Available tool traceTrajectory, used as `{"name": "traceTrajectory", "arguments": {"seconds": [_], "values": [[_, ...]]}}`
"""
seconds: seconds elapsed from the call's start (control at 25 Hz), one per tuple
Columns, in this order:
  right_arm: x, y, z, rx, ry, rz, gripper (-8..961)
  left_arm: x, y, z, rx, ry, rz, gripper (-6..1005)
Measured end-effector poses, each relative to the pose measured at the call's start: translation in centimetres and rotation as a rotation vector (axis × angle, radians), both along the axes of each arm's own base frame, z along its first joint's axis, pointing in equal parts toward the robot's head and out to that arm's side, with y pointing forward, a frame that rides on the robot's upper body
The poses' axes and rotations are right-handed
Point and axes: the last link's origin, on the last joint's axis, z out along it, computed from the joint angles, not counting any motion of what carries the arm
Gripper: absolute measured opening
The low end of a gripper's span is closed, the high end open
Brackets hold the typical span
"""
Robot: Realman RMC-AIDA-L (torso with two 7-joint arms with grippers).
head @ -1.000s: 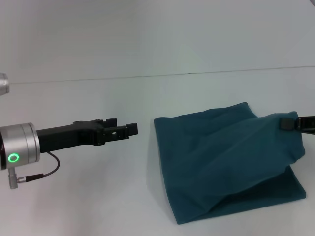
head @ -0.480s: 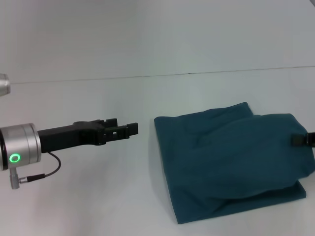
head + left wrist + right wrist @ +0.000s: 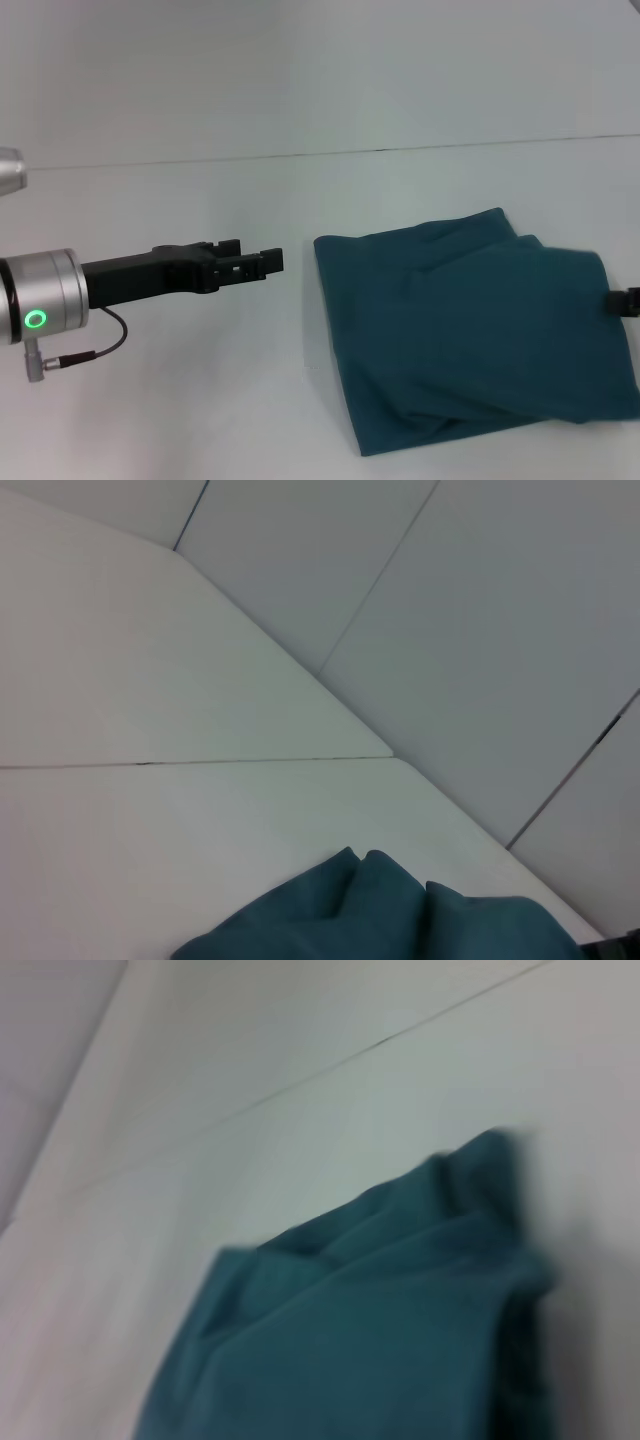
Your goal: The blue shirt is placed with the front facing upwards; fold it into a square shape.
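blue shirt [image 3: 470,335]: folded, lower right of frame
left gripper [image 3: 268,261]: fingers wide open, centre left, holding nothing
right gripper [image 3: 627,301]: right edge, grip unclear

Soft, even light from overhead, bright without glare. Faint shadow beside the blue shirt [image 3: 470,335] on the table [image 3: 200,400]. The right wrist view looks smeared, perhaps motion blur.

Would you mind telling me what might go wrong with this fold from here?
The blue shirt's top layer lies skewed over the bottom one, so releasing now may leave an uneven shape rather than a square. The right gripper sits at the shirt's far edge; pulling away could drag the fold. The left gripper hovers beside the shirt, pinning nothing, so the bundle may slide.
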Motion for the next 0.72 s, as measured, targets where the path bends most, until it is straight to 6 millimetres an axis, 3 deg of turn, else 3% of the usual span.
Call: {"name": "traceTrajectory", "arguments": {"seconds": [0.28, 0.52, 0.6, 0.72], "values": [[1.1, 0.5, 1.2, 0.102, -0.01, -0.059, 282, 0.0, 0.1, -0.1, 0.003, 0.006, -0.005, 887], [0.1, 2.5, 0.2, 0.112, 0.006, -0.08, 534, 0.2, 0.2, -0.1, 0.003, 0.006, -0.01, 887], [-0.3, 3.2, -0.5, 0.1, 0.013, -0.079, 760, 0.2, 0.2, -0.1, 0.003, 0.007, -0.012, 887], [-0.6, 3.8, -1.2, 0.088, 0.016, -0.086, 761, 0.3, 0.3, -0.1, 0.003, 0.007, -0.016, 888]]}}
